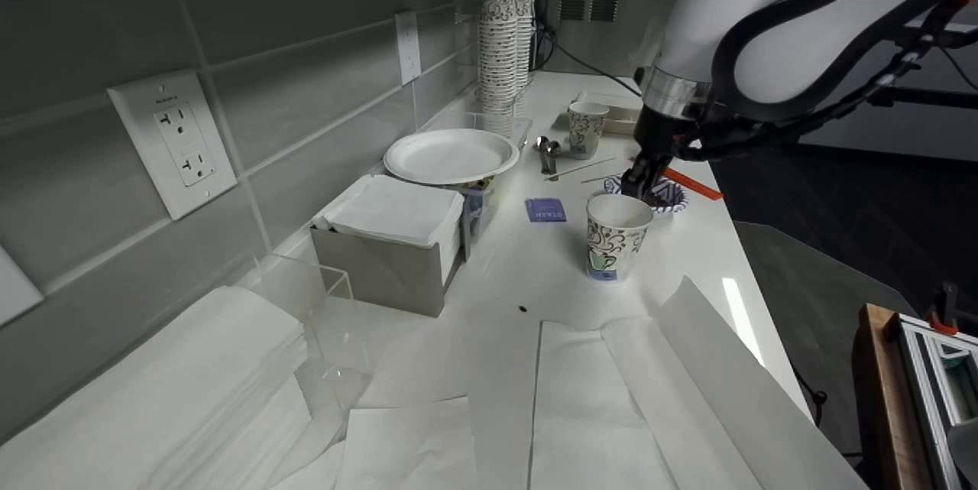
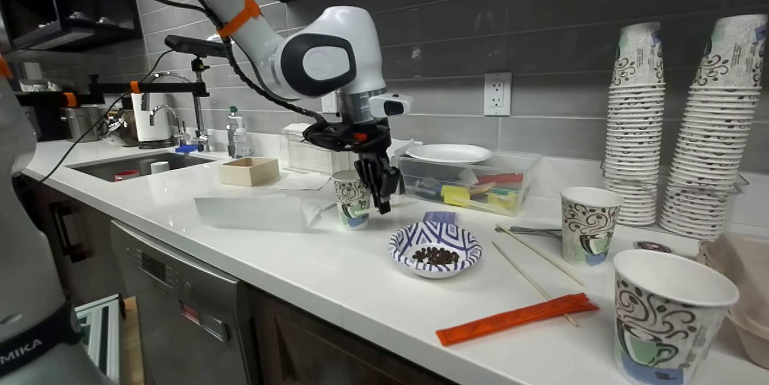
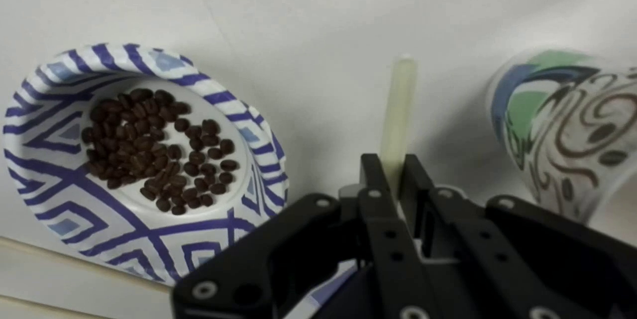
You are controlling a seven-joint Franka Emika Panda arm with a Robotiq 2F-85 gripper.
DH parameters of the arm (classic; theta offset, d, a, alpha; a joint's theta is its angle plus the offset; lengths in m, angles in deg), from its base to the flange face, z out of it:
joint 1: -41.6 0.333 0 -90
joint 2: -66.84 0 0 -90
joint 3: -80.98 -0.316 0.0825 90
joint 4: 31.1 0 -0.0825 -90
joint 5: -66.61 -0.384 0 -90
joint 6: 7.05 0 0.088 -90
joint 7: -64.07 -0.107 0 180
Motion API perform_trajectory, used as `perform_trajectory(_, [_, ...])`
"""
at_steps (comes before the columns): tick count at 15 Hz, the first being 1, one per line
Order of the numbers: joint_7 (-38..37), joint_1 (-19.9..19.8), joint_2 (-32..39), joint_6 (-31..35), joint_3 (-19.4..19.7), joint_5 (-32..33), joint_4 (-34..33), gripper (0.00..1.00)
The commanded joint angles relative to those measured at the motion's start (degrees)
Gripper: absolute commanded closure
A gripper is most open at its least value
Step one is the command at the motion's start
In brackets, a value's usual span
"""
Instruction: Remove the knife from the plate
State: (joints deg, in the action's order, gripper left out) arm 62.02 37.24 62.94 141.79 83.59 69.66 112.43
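Observation:
My gripper (image 2: 387,199) is shut on a narrow pale yellowish utensil (image 3: 399,100). It sticks out past the fingertips (image 3: 394,172) in the wrist view, in the air above the counter; it may be the knife, but its far end is rounded. It also shows in an exterior view (image 2: 363,212). The plate, a small dish (image 2: 432,232) with blue-purple marks, holds dark coffee beans and stands beside my gripper, apart from it (image 3: 50,169). A thin orange-red strip (image 2: 516,317), like a paper sleeve, lies on the counter near its front edge.
A patterned cup (image 3: 562,105) stands close to my gripper, also seen in an exterior view (image 1: 615,234). Pale chopsticks (image 2: 541,256), a purple packet (image 2: 440,217) and more cups (image 2: 592,226) are on the counter. A large white plate (image 2: 449,152) lies on a clear bin.

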Motion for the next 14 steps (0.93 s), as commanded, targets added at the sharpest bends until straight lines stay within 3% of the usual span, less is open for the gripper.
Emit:
perform_trajectory(1, [-1.5,-0.6,1.7,3.8,1.0,0.4,2.6,0.97])
perform_trajectory(8, [-0.1,-0.6,3.2,3.9,2.0,-0.9,4.9,0.97])
perform_trajectory(9, [-0.4,-0.6,3.2,3.9,2.0,-0.5,5.2,0.86])
perform_trajectory(10, [-0.2,-0.6,3.0,3.7,2.0,-0.8,5.3,0.61])
perform_trajectory(12, [0.4,-0.5,2.0,2.7,1.8,-1.3,5.2,0.58])
perform_trajectory(14, [1.6,-0.2,0.3,1.2,1.6,-2.1,5.0,0.44])
